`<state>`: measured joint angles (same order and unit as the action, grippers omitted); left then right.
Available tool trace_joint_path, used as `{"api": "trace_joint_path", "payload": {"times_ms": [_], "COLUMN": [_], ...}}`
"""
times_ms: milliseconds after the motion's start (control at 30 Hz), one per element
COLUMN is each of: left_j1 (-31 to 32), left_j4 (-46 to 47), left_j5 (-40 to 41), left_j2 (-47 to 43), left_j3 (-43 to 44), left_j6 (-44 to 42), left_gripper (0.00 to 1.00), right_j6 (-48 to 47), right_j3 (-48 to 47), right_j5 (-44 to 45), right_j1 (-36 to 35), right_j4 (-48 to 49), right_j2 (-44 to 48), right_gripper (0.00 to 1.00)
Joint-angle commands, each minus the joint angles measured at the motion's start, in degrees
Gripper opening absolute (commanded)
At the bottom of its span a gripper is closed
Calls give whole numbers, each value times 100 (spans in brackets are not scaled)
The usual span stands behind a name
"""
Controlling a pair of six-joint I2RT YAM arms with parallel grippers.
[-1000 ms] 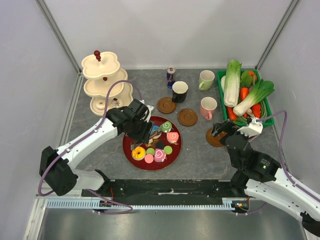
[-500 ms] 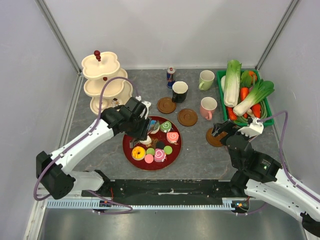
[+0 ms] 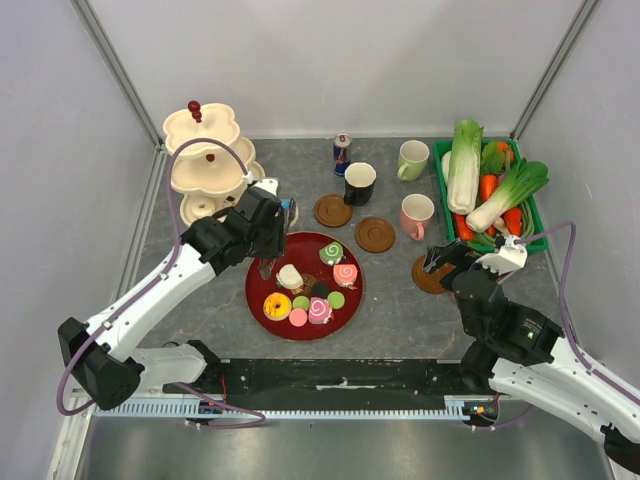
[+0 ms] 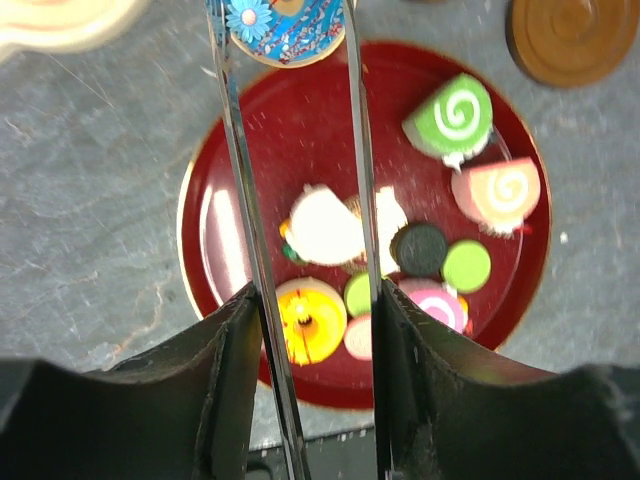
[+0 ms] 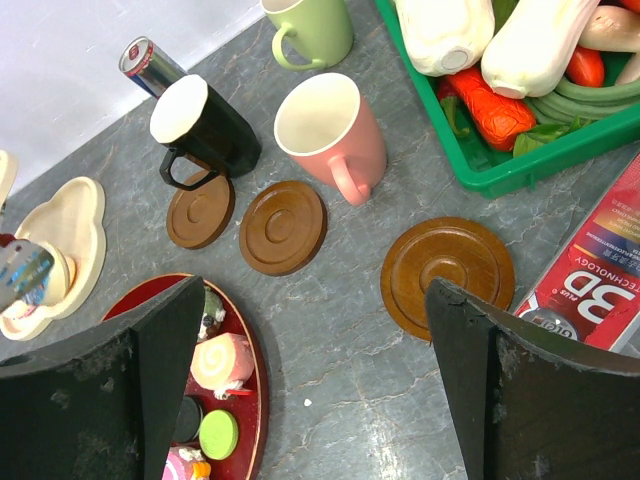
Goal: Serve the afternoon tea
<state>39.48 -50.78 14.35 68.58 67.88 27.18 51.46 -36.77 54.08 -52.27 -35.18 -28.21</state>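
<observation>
The left gripper (image 3: 281, 214) is up off the red tray (image 3: 352, 305), its long thin fingers (image 4: 232, 110) pinching a blue-iced pastry (image 4: 287, 25) right at their tips. That pastry hangs just past the tray's far rim, close to the lowest tier of the cream tiered stand (image 3: 205, 160).

Down on the tray: a green swirl roll (image 3: 331, 253), a pink swirl roll (image 3: 345, 274), a white pastry (image 3: 291, 277), a yellow donut (image 3: 277, 306), a black macaron (image 3: 319, 290) and a green macaron (image 3: 336, 299), spread from the near half to the far right.

Over on the right, the right gripper (image 3: 436, 262) hovers with its jaws spread wide and nothing between them, above a brown coaster (image 5: 447, 275). Two more coasters (image 3: 332, 210) (image 3: 375, 234) lie between tray and mugs. The black mug (image 3: 359, 183) stands by the far one, the pink mug (image 3: 416, 215) just right of the nearer, and the pale green mug (image 3: 412, 159) sits farther back beside the green vegetable crate (image 3: 441, 150).
</observation>
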Motion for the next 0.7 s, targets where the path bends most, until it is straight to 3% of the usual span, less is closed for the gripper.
{"api": "trace_joint_path", "payload": {"times_ms": [0, 233, 667], "left_j1": [-256, -1117, -2041], "left_j4": [920, 2273, 3267], "left_j5": [797, 385, -266], "left_j2": [243, 472, 1342], "left_j3": [68, -591, -758], "left_j6": [437, 824, 666], "left_gripper": [52, 52, 52], "right_j6": [13, -48, -101], "right_j3": [-102, -102, -154], "right_j5": [225, 278, 410], "right_j1": [6, -2, -2], "right_j4": [143, 143, 160], "right_j2": [17, -1, -282], "right_gripper": [98, 98, 98]}}
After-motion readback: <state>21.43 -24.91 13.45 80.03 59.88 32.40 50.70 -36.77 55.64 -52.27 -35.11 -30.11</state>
